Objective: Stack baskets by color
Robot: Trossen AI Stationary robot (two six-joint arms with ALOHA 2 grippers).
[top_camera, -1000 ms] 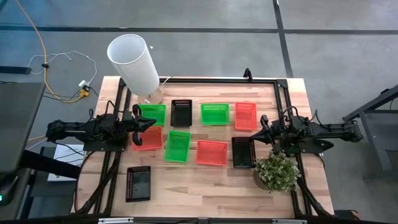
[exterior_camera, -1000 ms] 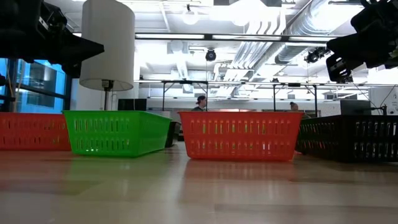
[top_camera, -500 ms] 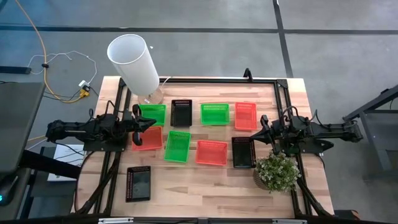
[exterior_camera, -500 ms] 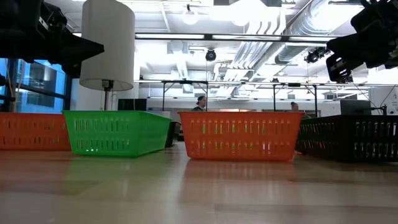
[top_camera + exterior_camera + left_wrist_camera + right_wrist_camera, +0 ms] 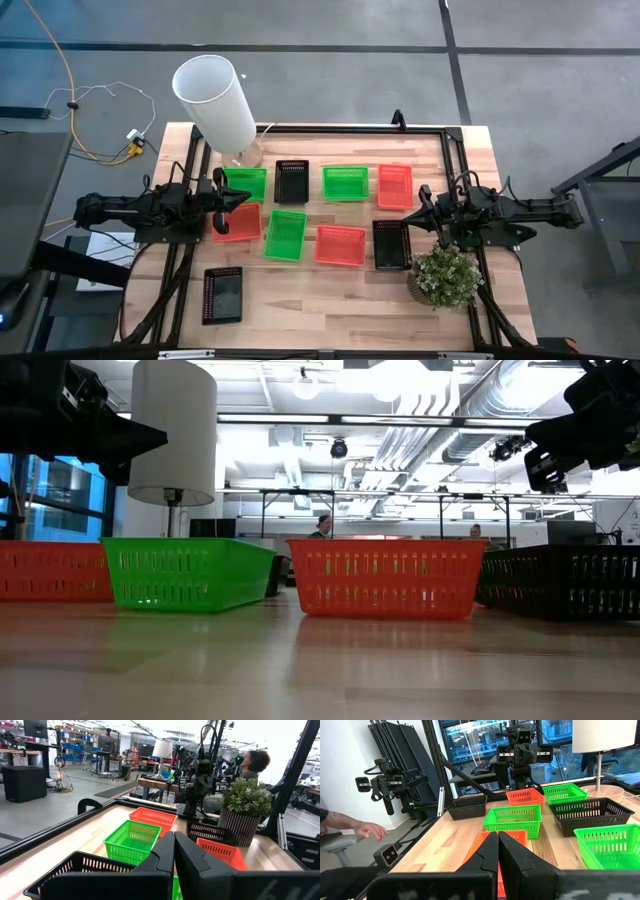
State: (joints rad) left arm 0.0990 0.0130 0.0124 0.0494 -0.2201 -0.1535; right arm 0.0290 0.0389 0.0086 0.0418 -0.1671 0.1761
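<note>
A: Where do the baskets sit?

B: All nine lie single on the wooden table [image 5: 330, 300], none nested. In the far row, from the left arm's side: a green basket [image 5: 245, 183], a black basket [image 5: 291, 181], a second green basket [image 5: 345, 183] and a red basket [image 5: 395, 186]. In the row nearer the camera's lower edge: a red basket at the left [image 5: 237, 222], a third green basket [image 5: 286, 235], a middle red basket [image 5: 340, 245] and a black basket [image 5: 391, 245] by the plant. The last black basket [image 5: 222, 295] lies alone near the front edge.

A: And the arms?

B: The left gripper [image 5: 240, 203] hangs over the gap between the far-left green basket and the red one at the left, fingers pressed together, holding nothing. The right gripper [image 5: 417, 213] hovers between the far red basket and the black one by the plant, likewise closed and empty.

A: Does either touch a basket?

B: Seemingly not; from table height both arms sit well above the rims, though the overhead angle cannot settle it.

A: Anything else on the table?

B: A tall white cylinder lamp [image 5: 215, 100] stands at the far left corner, a small potted plant [image 5: 445, 277] just beside the right arm. In the right wrist view a person's hand [image 5: 372, 831] shows beyond the table edge.
</note>
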